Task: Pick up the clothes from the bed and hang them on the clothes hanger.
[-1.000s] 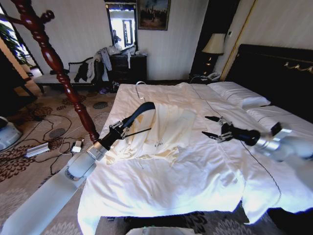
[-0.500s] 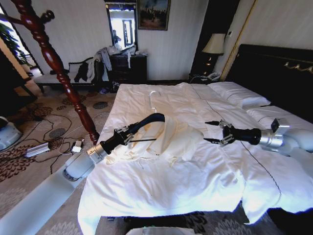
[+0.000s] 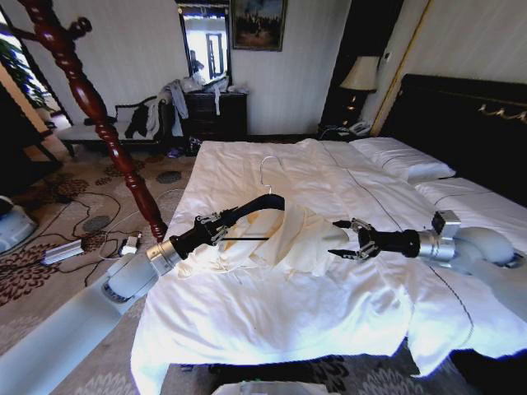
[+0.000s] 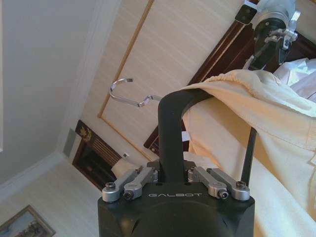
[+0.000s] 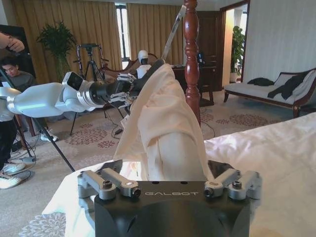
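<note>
The pale cream clothes (image 3: pixel 290 237) hang draped over the black clothes hanger (image 3: pixel 257 206), lifted a little above the white bed (image 3: pixel 329 309). My left gripper (image 3: pixel 216 224) is shut on the hanger's left shoulder; its silver hook (image 3: pixel 267 168) points up. In the left wrist view the fingers (image 4: pixel 134 181) clamp the black hanger (image 4: pixel 170 133), with the clothes (image 4: pixel 247 123) on its far side. My right gripper (image 3: pixel 333 239) is open at the garment's right edge. In the right wrist view the clothes (image 5: pixel 165 123) hang between its spread fingers (image 5: pixel 111 185).
A reddish-brown wooden pole (image 3: pixel 99 115) stands off the bed's left side, with cables and a power strip (image 3: pixel 123 245) on the carpet by its foot. Pillows (image 3: pixel 403 158) and a black headboard (image 3: pixel 465 115) lie to the right. A bench with dark garments (image 3: pixel 140 122) stands at the back wall.
The left gripper has carried the hanger a little to the right, bunching the clothes up off the bed. The right gripper has moved left and down, up to the garment's edge.
</note>
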### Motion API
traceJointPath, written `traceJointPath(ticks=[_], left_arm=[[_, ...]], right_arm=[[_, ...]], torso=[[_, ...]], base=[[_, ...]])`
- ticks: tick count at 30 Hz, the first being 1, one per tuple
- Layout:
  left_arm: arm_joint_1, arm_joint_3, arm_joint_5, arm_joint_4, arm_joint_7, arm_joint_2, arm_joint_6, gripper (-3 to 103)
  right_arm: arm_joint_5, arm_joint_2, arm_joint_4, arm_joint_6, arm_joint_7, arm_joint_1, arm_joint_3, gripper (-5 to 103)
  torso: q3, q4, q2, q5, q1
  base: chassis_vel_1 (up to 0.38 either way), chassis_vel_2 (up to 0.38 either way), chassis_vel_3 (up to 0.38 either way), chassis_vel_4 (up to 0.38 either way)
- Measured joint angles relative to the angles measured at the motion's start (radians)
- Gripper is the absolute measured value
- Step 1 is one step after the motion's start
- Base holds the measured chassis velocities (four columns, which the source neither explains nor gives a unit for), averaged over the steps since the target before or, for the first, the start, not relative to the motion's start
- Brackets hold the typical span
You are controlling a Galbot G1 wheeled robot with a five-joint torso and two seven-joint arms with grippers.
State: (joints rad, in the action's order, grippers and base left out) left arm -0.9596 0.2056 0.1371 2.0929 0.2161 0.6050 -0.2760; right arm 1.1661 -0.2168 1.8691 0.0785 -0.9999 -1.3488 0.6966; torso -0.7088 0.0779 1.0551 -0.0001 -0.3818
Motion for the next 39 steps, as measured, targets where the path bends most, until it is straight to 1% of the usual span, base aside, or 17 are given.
traceJointPath(ticks=[3, 4, 5, 6, 8, 10, 11, 12, 14, 16, 17, 18, 19, 29, 32, 34, 39], left_arm=[[0.002, -0.006, 0.033, 0.001, 0.0, -0.003, 0.011, 19], [0.002, -0.006, 0.033, 0.001, 0.0, -0.003, 0.011, 19], [0.003, -0.008, 0.034, 0.001, 0.0, -0.003, 0.012, 19], [0.004, -0.01, 0.034, 0.001, 0.001, -0.003, 0.012, 19], [0.004, -0.013, 0.025, 0.001, 0.007, -0.003, 0.012, 19], [0.004, -0.014, 0.022, 0.001, 0.009, -0.003, 0.011, 19], [0.005, -0.016, 0.011, 0.001, 0.013, -0.003, 0.009, 19], [0.005, -0.016, 0.007, 0.001, 0.014, -0.002, 0.007, 19], [0.006, -0.018, 0.001, 0.001, 0.016, -0.001, 0.005, 19], [0.006, -0.018, -0.001, 0.001, 0.016, 0.0, 0.004, 19], [0.007, -0.02, -0.01, 0.001, 0.017, 0.001, 0.003, 19], [0.008, -0.02, -0.014, 0.0, 0.017, 0.002, 0.002, 19], [0.008, -0.02, -0.017, 0.0, 0.017, 0.002, 0.002, 19], [0.013, -0.021, -0.024, -0.001, 0.018, -0.002, 0.0, 19], [0.008, -0.018, -0.038, -0.001, 0.017, 0.0, -0.006, 19], [0.006, -0.016, -0.043, -0.001, 0.012, 0.0, -0.009, 19], [-0.001, -0.015, -0.053, -0.002, -0.022, 0.001, -0.014, 19]], right_arm=[[0.006, -0.003, 0.0, 0.006, 0.018, -0.006, -0.008, 79], [0.006, -0.003, 0.0, 0.006, 0.018, -0.006, -0.008, 79], [0.013, -0.005, 0.002, 0.008, 0.025, -0.008, -0.011, 73], [0.017, -0.007, 0.005, 0.01, 0.032, -0.009, -0.013, 73], [0.026, -0.01, 0.013, 0.014, 0.052, -0.011, -0.016, 62], [0.027, -0.01, 0.014, 0.014, 0.055, -0.011, -0.017, 62], [0.03, -0.012, 0.019, 0.014, 0.068, -0.011, -0.018, 51], [0.03, -0.013, 0.021, 0.014, 0.074, -0.011, -0.018, 51], [0.028, -0.017, 0.027, 0.014, 0.096, -0.012, -0.02, 41], [0.028, -0.018, 0.029, 0.014, 0.103, -0.012, -0.021, 41], [0.024, -0.022, 0.034, 0.014, 0.118, -0.013, -0.024, 30], [0.021, -0.024, 0.036, 0.014, 0.12, -0.014, -0.026, 30], [0.015, -0.027, 0.038, 0.015, 0.121, -0.014, -0.028, 25], [-0.002, -0.044, 0.04, 0.015, 0.109, -0.017, -0.033, 24], [-0.023, -0.055, 0.04, -0.002, 0.111, -0.019, -0.033, 24], [-0.032, -0.059, 0.04, -0.012, 0.111, -0.019, -0.032, 24], [-0.053, -0.071, 0.042, -0.031, 0.11, -0.019, -0.023, 24]], torso=[[0.0, -0.0001, 0.0, 0.0, 0.0], [0.0, -0.0001, 0.0, 0.0, 0.0], [0.0, 0.0, 0.0, 0.0, 0.0], [0.0, 0.0001, 0.0, 0.0, 0.0], [0.0, 0.0, 0.0, 0.0001, 0.0], [0.0, 0.0, 0.0, 0.0001, 0.0], [0.0, 0.0, 0.0, 0.0, 0.0], [0.0, 0.0, 0.0, 0.0, 0.0], [0.0, 0.0, 0.0, 0.0, 0.0], [0.0, 0.0, 0.0, 0.0001, 0.0], [0.0, 0.0, 0.0, 0.0001, 0.0], [0.0, 0.0, 0.0, 0.0, 0.0], [0.0, 0.0, 0.0, 0.0001, 0.0], [0.0, 0.0, 0.0, 0.0001, 0.0], [0.0, 0.0, 0.0, 0.0001, 0.0], [0.0, 0.0, 0.0, 0.0001, 0.0], [0.0, 0.0, 0.0, 0.0, 0.0]], base=[[0.0, 0.0, 0.0, 0.0], [0.0, 0.0, 0.0, 0.0], [0.0, 0.0, 0.0, 0.0], [0.0, 0.0, 0.0, 0.0], [0.0, 0.0, 0.0, 0.0], [0.0, 0.0, 0.0, 0.0], [0.0, 0.0, 0.0, 0.0], [0.0, 0.0, 0.0, 0.0], [0.0, 0.0, 0.0, 0.0], [0.0, 0.0, 0.0, 0.0], [0.0, 0.0, 0.0, 0.0], [0.0, 0.0, 0.0, 0.0], [0.0, 0.0, 0.0, 0.0], [0.0, 0.0, 0.0, 0.0], [0.0, 0.0, 0.0, 0.0], [0.0, 0.0, 0.0, 0.0], [0.0, 0.0, 0.0, 0.0]])
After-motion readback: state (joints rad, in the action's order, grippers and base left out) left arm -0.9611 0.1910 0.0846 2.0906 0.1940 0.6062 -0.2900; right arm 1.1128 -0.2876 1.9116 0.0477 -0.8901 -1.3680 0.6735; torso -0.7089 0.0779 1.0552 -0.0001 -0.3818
